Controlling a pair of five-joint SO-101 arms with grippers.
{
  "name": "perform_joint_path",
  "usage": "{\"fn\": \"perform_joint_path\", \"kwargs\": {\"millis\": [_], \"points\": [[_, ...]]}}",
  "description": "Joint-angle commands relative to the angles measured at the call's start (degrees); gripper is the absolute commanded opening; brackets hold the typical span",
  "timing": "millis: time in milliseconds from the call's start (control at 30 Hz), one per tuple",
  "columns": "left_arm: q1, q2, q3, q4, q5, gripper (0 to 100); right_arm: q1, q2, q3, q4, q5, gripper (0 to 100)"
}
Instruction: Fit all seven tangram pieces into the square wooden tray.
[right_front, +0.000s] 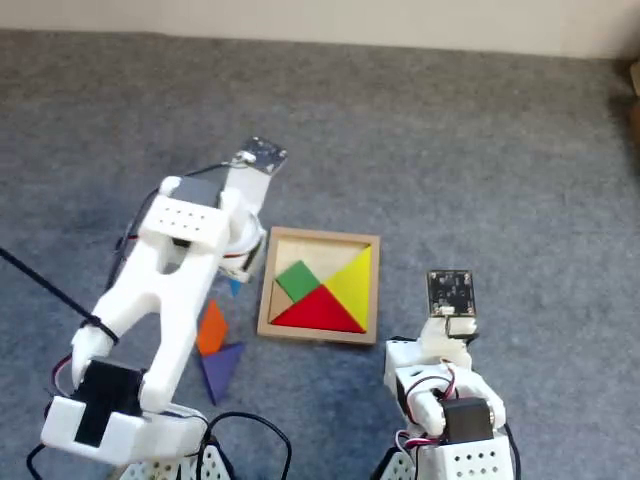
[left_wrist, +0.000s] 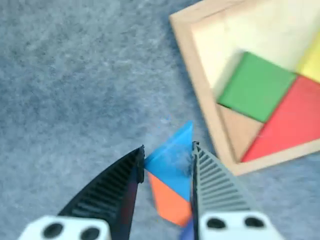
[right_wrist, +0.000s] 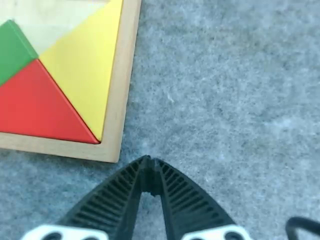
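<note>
My left end effector (left_wrist: 168, 154) is clamped on the blue piece (left_wrist: 172, 160), one fingertip against each side of it, just beside the left edge of the square wooden tray (right_front: 265, 300). In the left wrist view the blue piece overlaps the orange piece (right_front: 211, 328), which lies on the grey surface (right_front: 480, 140) under the left arm. The purple piece (right_front: 220, 368) sits just below the orange one, corner to corner, both outside the tray.

Four pieces are in the tray. The red triangle (right_front: 320, 312) fills the bottom, its long side along the near rim. The yellow triangle (right_front: 352, 280) fills the right side. The green square (right_front: 297, 280) sits left of centre, touching both. The tray's upper left is bare wood, and a small wood-coloured triangle sits below the green square.

My right end effector (right_wrist: 150, 167) has its fingers pressed together with nothing between them. It hangs over the surface just off the tray's near right corner.
</note>
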Motion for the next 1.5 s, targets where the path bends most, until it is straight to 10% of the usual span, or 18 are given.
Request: {"fn": "perform_joint_path", "kwargs": {"millis": [0,400,1467], "points": [[5.1,-2.8,-1.4,1.8,9.8,7,0.5,-0.7,7.2,0.3,0.5,0.6],[15.5,-2.8,-0.7,-5.4,31.8,4,0.5,-0.7,7.2,0.3,0.5,0.6],[18.2,11.6,-7.7,-17.9,55.5,13,0.5,-0.7,7.2,0.3,0.5,0.6]]}}
